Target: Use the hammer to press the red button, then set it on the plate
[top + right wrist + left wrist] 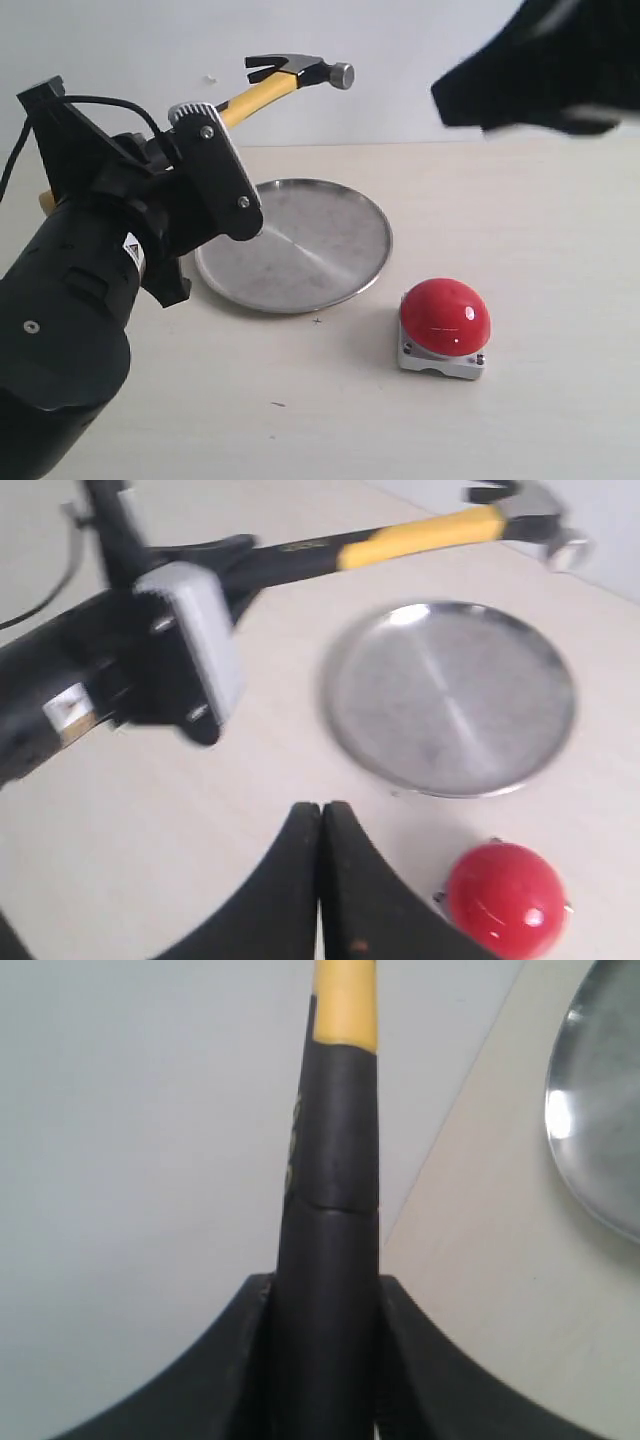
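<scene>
Left pincer [325, 1360] holds hammer [265, 92]; beige table [520, 250], white wall [400, 30].

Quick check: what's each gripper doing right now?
Left gripper: closed on the hammer handle.
Right gripper: closed, holding nothing.

The exterior view looks down across the desk [560, 250] from close behind the left arm [70, 330], and all three views share the plate [300, 245].

Pale beige table [520, 220], silver plate [310, 250] on it, red button [446, 316] near
</scene>
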`<state>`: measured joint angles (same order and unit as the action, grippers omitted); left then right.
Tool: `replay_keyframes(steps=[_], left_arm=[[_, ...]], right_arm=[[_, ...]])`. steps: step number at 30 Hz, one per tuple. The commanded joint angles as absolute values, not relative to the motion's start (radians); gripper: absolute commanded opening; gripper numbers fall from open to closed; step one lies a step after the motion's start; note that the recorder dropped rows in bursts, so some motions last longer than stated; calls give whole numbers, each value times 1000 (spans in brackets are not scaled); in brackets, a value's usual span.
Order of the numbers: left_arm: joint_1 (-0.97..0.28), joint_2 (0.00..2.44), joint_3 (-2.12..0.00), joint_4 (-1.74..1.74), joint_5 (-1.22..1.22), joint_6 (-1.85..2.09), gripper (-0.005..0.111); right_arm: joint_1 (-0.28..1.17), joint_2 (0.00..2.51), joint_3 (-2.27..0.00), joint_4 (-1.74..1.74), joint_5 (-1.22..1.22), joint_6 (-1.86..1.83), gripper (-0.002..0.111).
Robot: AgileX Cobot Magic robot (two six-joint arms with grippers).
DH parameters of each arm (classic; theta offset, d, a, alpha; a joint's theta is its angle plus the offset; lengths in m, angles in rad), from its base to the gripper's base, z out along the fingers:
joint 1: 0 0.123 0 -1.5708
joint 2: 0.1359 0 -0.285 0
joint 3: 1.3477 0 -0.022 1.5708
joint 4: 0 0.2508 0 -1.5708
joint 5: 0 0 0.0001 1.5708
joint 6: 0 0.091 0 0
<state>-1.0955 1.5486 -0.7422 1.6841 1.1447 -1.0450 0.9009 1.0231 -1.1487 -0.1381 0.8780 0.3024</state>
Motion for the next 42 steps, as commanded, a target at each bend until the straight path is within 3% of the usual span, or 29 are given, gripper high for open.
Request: replay_keyframes(steps=[1,4,13,23,31,35,39,42], left_arm=[[-1095,1537,-747,1744,1221,-969,0],[-1095,1537,-747,1744,1221,-932,0],[-1164,1537,-747,1744,1221,-920,0],[-1191,1537,-747,1744,1221,-948,0],[-1191,1537,-747,1744,1153,-945,0],[-1191,1537,-747,1744,1127,-932,0],[-1191,1537,-747,1744,1120,-915,0],[-1191,1537,-747,1744,1120,-895,0]], right_arm=[[899,1157,-1340,-246,1054,456,0],[899,1222,-1413,-257,1061,489,2],[807,1375,-1454,-295,1121,331,35],[657,1361,-1454,-191,1221,-262,23],[650,1362,-1454,-293,1221,-564,21],[650,1364,-1454,-177,1221,-998,13],[650,1400,-1454,-67,1221,-1406,20],[650,1444,-1454,-57,1176,-1437,36]])
